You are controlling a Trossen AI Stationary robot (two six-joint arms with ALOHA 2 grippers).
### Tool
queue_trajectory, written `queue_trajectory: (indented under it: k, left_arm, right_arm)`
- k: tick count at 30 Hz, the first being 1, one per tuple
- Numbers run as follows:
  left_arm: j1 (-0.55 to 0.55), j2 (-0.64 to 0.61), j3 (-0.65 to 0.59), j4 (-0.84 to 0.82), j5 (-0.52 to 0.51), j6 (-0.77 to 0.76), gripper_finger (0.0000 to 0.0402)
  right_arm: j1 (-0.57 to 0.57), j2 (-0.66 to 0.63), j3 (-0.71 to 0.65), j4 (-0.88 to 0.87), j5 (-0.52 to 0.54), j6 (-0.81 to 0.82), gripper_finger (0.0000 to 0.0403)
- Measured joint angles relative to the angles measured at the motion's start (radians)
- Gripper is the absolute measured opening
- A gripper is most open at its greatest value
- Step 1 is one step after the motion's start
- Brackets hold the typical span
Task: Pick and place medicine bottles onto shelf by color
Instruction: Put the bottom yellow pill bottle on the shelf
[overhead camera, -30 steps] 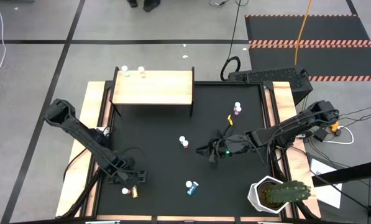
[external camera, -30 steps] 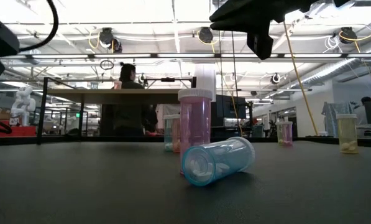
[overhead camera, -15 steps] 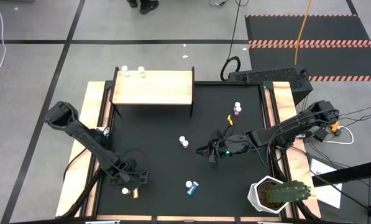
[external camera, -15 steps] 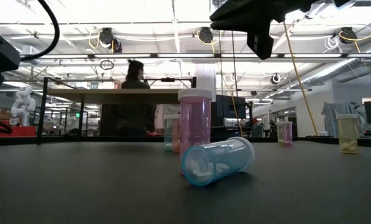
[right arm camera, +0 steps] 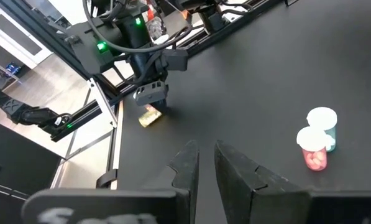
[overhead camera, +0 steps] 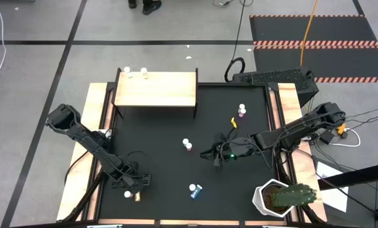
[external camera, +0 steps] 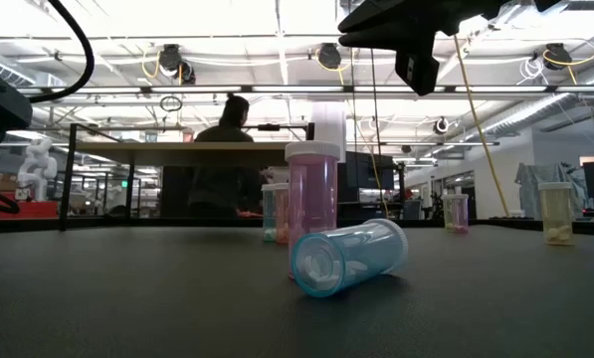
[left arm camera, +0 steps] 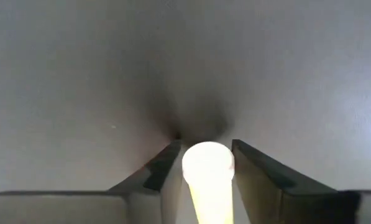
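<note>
The yellow bottle (overhead camera: 137,196) lies on its side near the front left corner of the table (overhead camera: 170,136), and in the left wrist view its white cap (left arm camera: 207,162) now sits right between the two dark fingers (left arm camera: 163,171), which flank it closely on either side. A second ago the left gripper (overhead camera: 132,188) stood just behind the bottle with its jaws spread wide; since then it has come down over the bottle and the jaws have narrowed around it, so they look to be pinching it or very nearly so, though firm contact on both sides cannot be confirmed. This suggests the pick is almost made, with the lift and the carry to the shelf (overhead camera: 156,88) at the far left of the table yet to come; two small bottles (overhead camera: 136,73) already stand by its back edge. The other bottles have not moved: a blue one (overhead camera: 195,190) on its side near the front, a pink one (overhead camera: 188,145) upright mid-table, and another (overhead camera: 242,111) farther right. The right gripper (overhead camera: 215,156) waits above the middle of the table as before, jaws nearly pressed together and holding nothing. A cactus pot (overhead camera: 271,197) sits at the front right corner.
</note>
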Motion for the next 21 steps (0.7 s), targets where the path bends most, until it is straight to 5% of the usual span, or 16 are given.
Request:
queue_trajectory:
  k: [15, 21]
  left_arm:
    - [0.068, -0.001, 0.057, 0.007, -0.147, 0.038, 0.0124]
    - [0.128, -0.004, 0.176, 0.006, -0.329, 0.215, 0.0123]
  right_arm:
    - [-0.006, -0.030, 0.000, -0.017, -0.088, -0.012, 0.0043]
    - [-0.071, -0.032, -0.001, 0.054, -0.372, -0.004, 0.0078]
